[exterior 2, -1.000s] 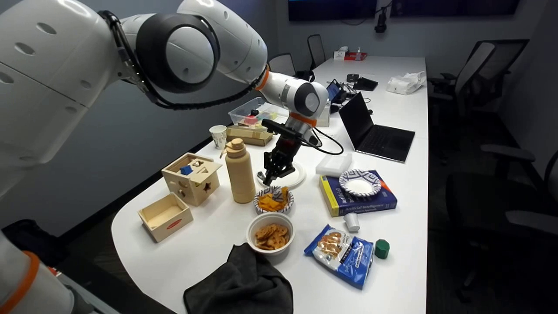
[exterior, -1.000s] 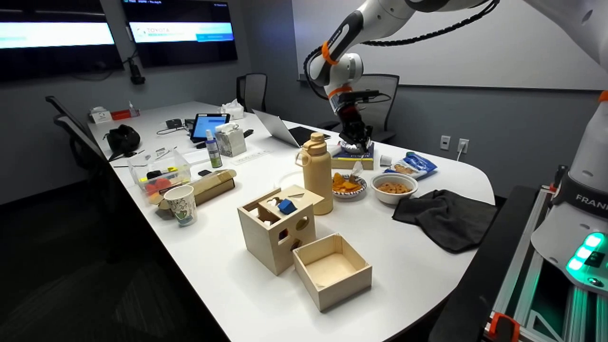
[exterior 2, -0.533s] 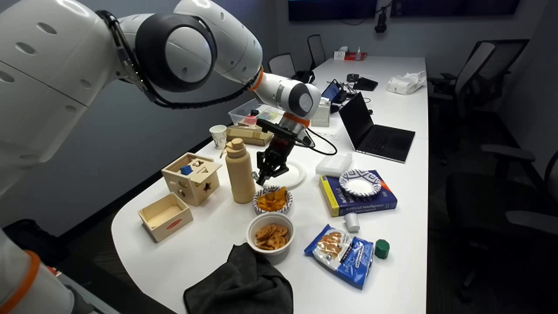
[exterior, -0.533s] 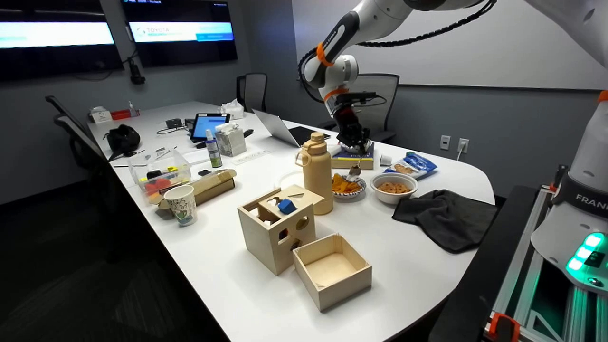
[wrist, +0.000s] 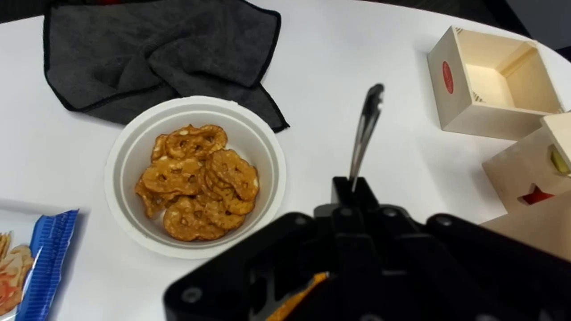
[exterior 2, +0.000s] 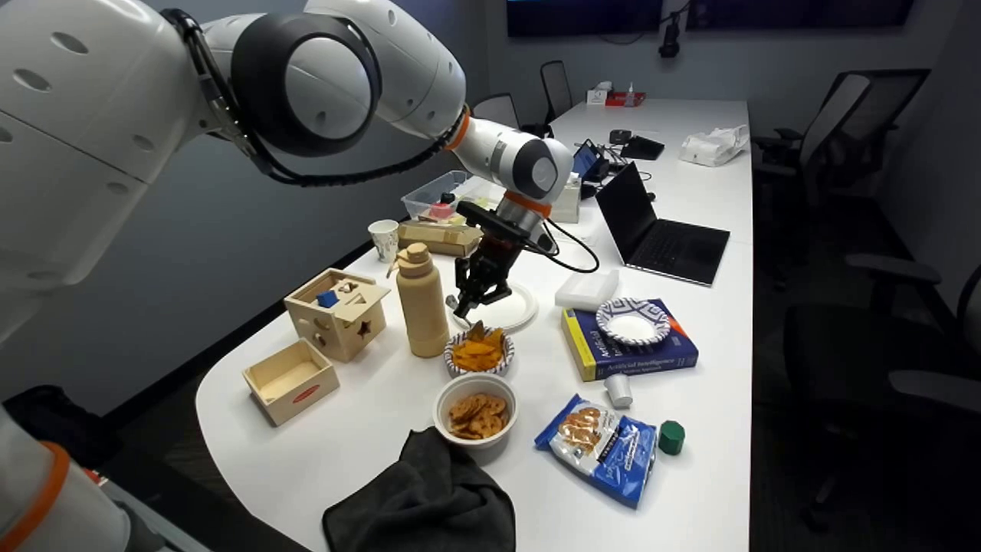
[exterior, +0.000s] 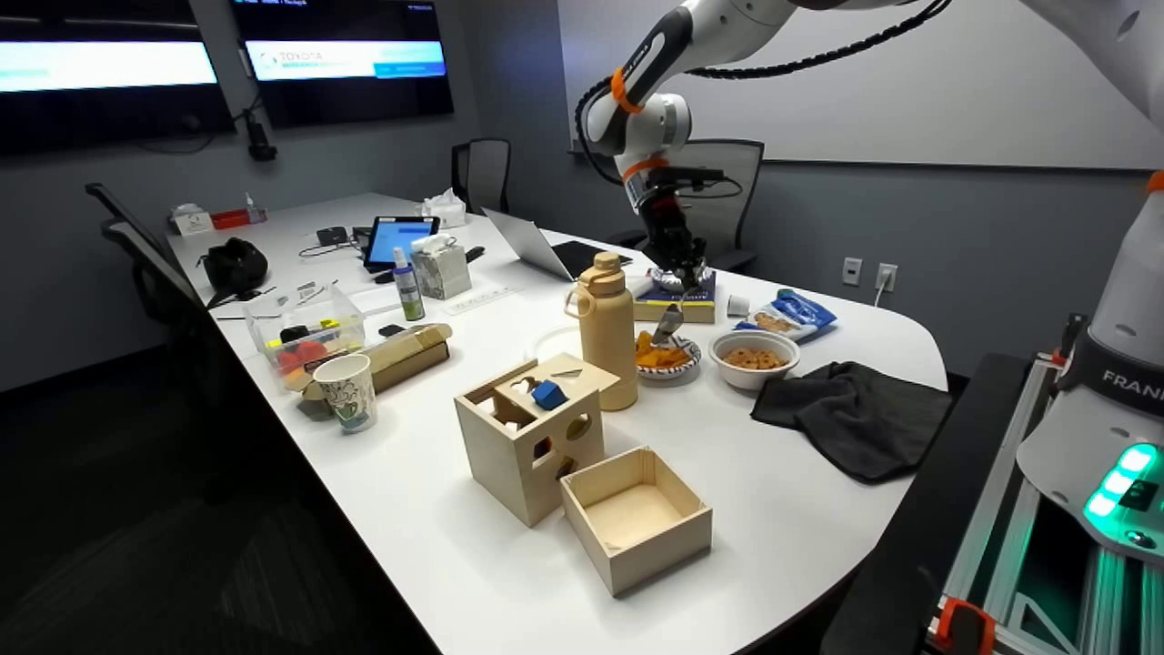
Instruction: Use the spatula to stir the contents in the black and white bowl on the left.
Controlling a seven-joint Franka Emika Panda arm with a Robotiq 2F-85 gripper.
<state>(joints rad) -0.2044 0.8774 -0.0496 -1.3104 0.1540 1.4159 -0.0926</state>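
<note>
My gripper is shut on the metal spatula, whose handle end sticks up past the fingertips in the wrist view. In an exterior view the spatula's head hangs from the gripper, tilted, its lower end over the far side of the patterned black and white bowl. Orange chips, the contents, fill that bowl, and the head overlaps their back edge; whether it touches them I cannot tell. A strip of orange chips shows between the gripper's linkages, the rest hidden behind it.
A white bowl of pretzel crisps stands close to the patterned bowl. On the far side is a tall tan bottle. A white plate lies beneath the gripper. A book bears another patterned bowl. Dark cloth lies in front.
The spatula's head has swung across the bowl towards the bottle, dipping over the chips and then rising slightly, with its face turned. The gripper has moved a little the same way.
</note>
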